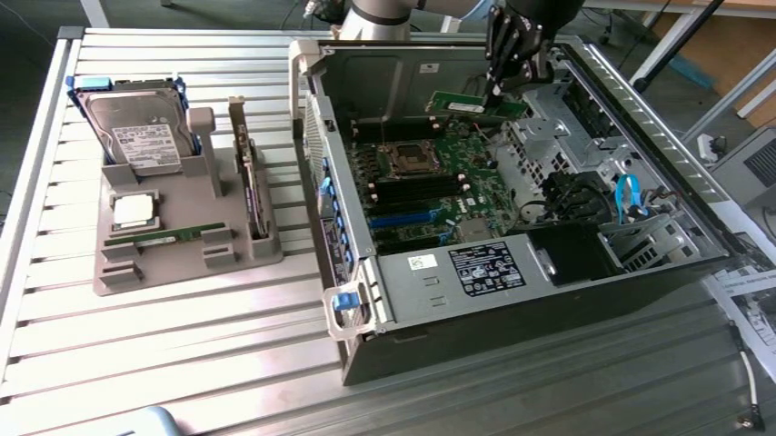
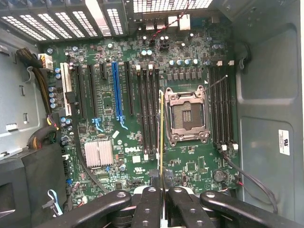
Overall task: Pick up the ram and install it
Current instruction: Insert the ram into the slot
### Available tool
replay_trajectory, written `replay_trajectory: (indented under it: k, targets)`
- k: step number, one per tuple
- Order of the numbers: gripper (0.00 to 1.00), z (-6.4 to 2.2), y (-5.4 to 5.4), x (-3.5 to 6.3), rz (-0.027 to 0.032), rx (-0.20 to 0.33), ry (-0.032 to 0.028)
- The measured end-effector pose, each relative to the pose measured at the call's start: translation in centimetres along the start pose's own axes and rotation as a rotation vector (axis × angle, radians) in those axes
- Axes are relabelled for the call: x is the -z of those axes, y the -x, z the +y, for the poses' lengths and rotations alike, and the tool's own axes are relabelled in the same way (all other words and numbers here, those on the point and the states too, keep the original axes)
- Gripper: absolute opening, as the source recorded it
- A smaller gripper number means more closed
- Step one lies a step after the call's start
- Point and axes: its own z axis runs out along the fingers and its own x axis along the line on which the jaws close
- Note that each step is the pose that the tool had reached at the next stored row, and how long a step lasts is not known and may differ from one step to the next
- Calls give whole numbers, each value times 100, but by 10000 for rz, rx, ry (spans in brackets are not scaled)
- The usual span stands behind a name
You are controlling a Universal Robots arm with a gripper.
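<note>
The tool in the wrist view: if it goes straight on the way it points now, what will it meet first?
The ram held in the tool would probably reach the black memory slots beside the empty processor socket first. Which slot is unclear, since depth is hard to judge.

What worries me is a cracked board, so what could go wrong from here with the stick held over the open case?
1. The ram, clamped in the gripper, hangs above the motherboard close to the memory slots. If it is slightly off line, it could press onto a slot wall rather than seat.
2. The empty CPU socket lies right beside those slots, so a slip or drop might damage its contacts.
</note>
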Motion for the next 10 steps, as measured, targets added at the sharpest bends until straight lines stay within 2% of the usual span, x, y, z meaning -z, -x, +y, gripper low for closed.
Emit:
replay_trajectory:
  k: [10]
  targets:
    - [13, 4, -1, -26, -1, -1, 0]
